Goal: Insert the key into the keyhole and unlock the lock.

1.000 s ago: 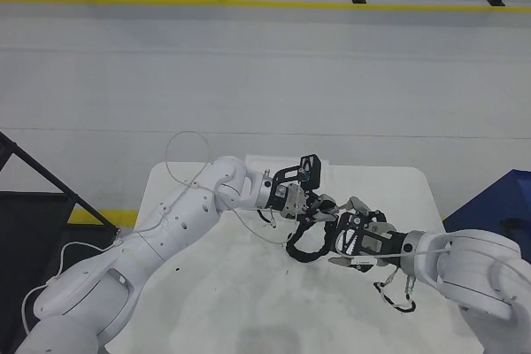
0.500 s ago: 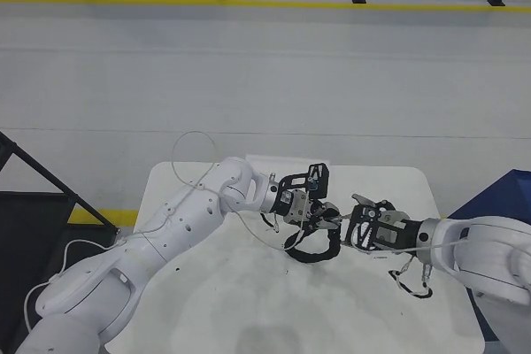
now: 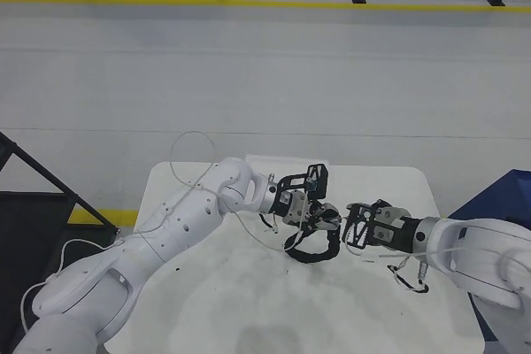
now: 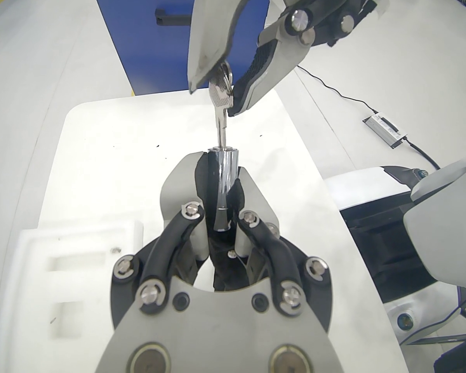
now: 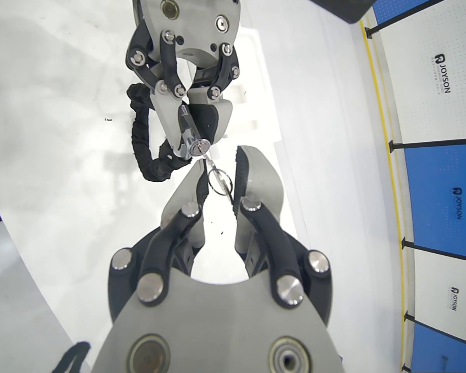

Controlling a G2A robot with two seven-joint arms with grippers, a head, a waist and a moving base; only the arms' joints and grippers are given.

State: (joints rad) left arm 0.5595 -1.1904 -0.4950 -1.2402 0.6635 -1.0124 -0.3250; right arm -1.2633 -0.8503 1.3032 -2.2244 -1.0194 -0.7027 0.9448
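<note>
Right gripper (image 5: 219, 164) has shifted slightly away from the left gripper (image 4: 217, 164) since a second ago. Over the last half second it closed in on it. I also note that the left gripper has shifted slightly toward the robot's right.

1. Nearest: the white table (image 3: 248, 301). Above it the lock's black cable (image 5: 139, 137) droops in a loop below the left gripper.
2. Left gripper: jaws pressed together on the lock (image 4: 226, 180), a chrome cylinder. The keyhole (image 5: 199, 146) faces the right gripper.
3. Key (image 4: 220, 98): the blade tip meets the keyhole and most of the blade is outside it. The key ring (image 5: 218, 181) hangs at the head.
4. Right gripper: the key's head sits between its jaws. I cannot tell whether they clamp it or stand clear.
5. Farther: a white foam tray (image 4: 62, 273) lies on the table's far part.
6. Farthest: a blue cabinet (image 4: 139, 32) stands off the table's right side, and a yellow floor line (image 3: 248, 4) runs beyond.
</note>
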